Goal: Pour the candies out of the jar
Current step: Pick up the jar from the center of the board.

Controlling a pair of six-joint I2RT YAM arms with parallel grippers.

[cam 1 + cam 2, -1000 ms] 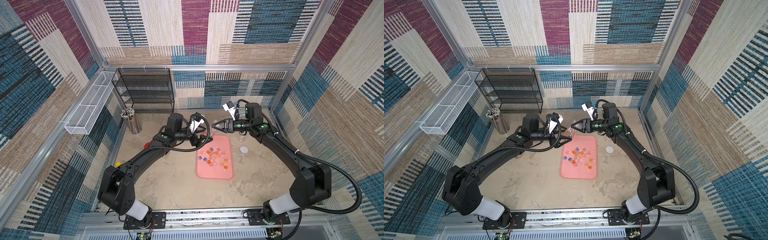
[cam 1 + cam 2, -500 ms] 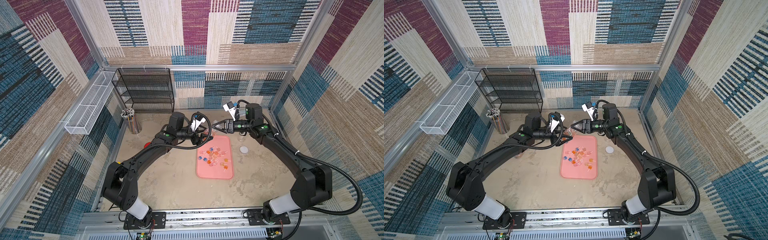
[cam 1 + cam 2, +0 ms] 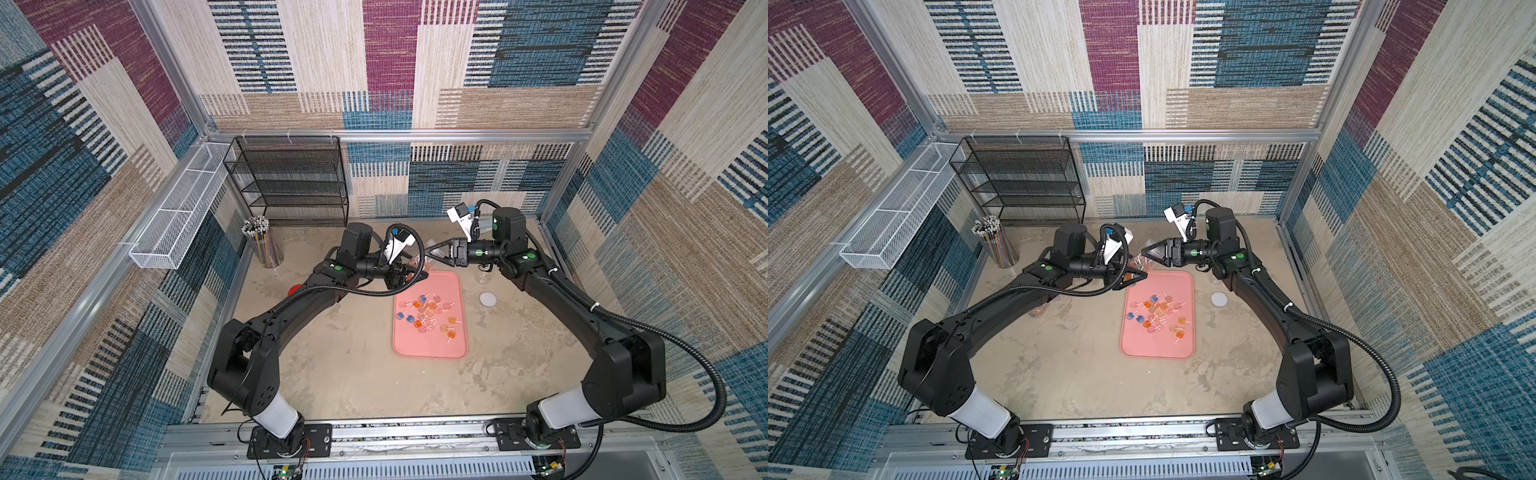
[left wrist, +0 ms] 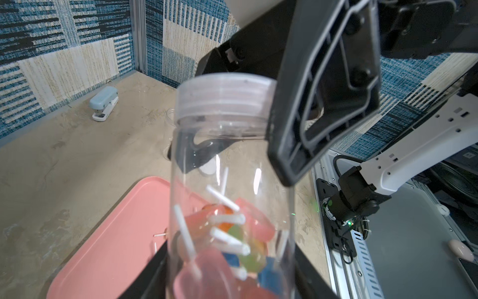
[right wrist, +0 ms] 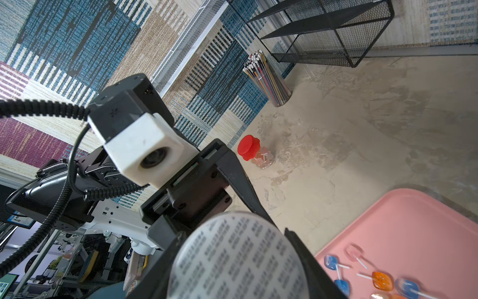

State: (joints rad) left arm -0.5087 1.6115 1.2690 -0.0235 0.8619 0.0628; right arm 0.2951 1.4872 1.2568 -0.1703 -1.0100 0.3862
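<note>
So the left tool [image 3: 1139,276] just clamped onto the jar [image 4: 227,181]; it was way wider a second ago. The right tool [image 3: 1145,252] has the neck end pinched too, so both are gripping it just over the far edge of the tray [image 3: 432,349]. There are plenty of candies [image 4: 232,233] left in the jar's bottom end, and more are scattered on the tray. Looks like a regrip before another tip, I reckon.

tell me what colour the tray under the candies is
Pink tray, clearest in a top view.
</note>
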